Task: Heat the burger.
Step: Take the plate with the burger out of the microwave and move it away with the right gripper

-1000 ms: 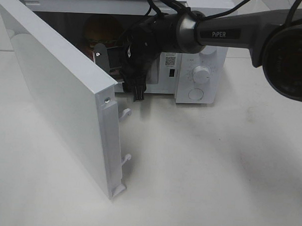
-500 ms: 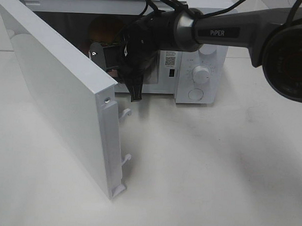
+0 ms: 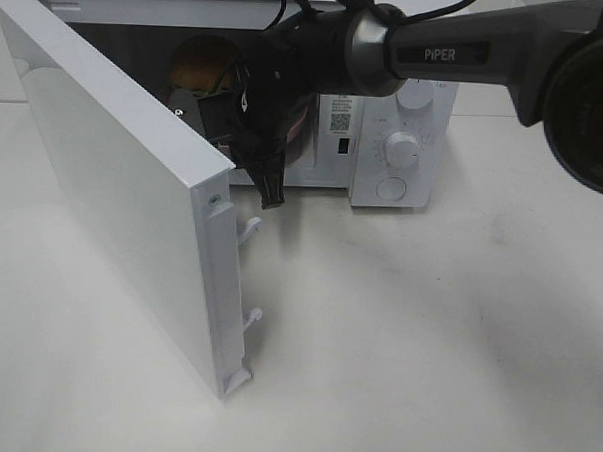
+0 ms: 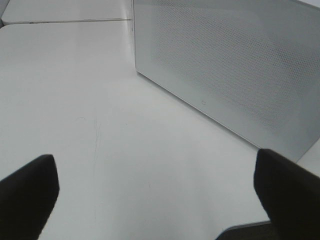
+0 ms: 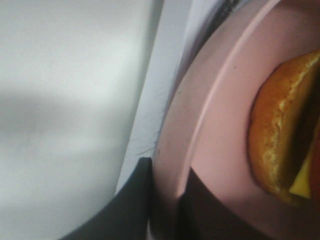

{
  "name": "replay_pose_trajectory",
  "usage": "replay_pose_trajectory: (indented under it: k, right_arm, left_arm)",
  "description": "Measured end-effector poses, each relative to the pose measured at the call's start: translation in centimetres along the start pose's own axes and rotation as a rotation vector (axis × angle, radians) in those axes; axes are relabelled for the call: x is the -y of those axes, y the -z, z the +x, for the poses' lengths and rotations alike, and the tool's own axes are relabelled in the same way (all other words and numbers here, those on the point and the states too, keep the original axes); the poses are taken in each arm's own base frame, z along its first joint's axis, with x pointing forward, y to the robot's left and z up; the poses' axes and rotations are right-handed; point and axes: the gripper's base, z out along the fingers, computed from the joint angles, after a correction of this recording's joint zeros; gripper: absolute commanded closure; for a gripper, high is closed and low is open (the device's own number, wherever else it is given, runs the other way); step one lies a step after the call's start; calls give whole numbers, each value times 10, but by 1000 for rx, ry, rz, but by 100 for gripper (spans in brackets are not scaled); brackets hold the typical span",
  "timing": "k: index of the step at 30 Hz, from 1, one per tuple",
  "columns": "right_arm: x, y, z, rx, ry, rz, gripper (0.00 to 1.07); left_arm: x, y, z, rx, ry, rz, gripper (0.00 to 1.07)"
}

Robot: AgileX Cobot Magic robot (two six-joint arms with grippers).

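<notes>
Burger (image 5: 280, 145) on pink plate (image 5: 220, 150) inside microwave (image 3: 406, 120), upper centre of exterior frame; orientation unclear. Right end effector (image 5: 167, 200) pinching plate rim. Left end effector (image 4: 160, 195) spread wide over table (image 4: 75, 100), holding nothing.

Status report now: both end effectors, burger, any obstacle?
Right end effector shut on pink plate rim. Left end effector open, empty. Burger on plate, at open microwave. Door stands wide open.
</notes>
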Motion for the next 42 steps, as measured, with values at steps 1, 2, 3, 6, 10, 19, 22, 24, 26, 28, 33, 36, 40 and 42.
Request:
replay_pose_trajectory:
  k: [1, 2, 3, 6, 10, 19, 22, 24, 26, 28, 33, 36, 40, 42]
  right_arm:
    - [0, 0, 0, 0, 0, 0, 107]
    - [-1, 2, 0, 0, 14, -2, 107]
    - [-1, 2, 0, 0, 14, -2, 107]
    - [-10, 12, 4, 0, 55, -20, 107]
    - [-16, 22, 6, 18, 72, -14, 107]
    - [-31, 43, 10, 36, 94, -15, 107]
    - [-32, 44, 10, 38, 99, -13, 107]
    - [-35, 52, 11, 50, 104, -8, 107]
    - [-36, 54, 11, 53, 110, -8, 107]
    - [-38, 58, 12, 57, 120, -2, 107]
    - [-42, 68, 13, 74, 125, 1, 107]
    - [-46, 77, 15, 101, 158, -9, 107]
    - [-50, 83, 20, 119, 184, -22, 107]
    - [-52, 89, 24, 133, 207, -28, 107]
  left_arm:
    - [0, 0, 0, 0, 0, 0, 9]
    - [0, 0, 0, 0, 0, 0, 9]
    - [0, 0, 0, 0, 0, 0, 9]
    - [0, 0, 0, 0, 0, 0, 9]
    - [0, 0, 0, 0, 0, 0, 9]
    - [0, 0, 0, 0, 0, 0, 9]
    - [0, 0, 0, 0, 0, 0, 9]
    - [0, 0, 0, 0, 0, 0, 9]
    - [0, 0, 0, 0, 0, 0, 9]
    - [0, 0, 0, 0, 0, 0, 9]
    - [0, 0, 0, 0, 0, 0, 9]
    - [0, 0, 0, 0, 0, 0, 9]
    - [0, 0, 0, 0, 0, 0, 9]
    - [0, 0, 0, 0, 0, 0, 9]
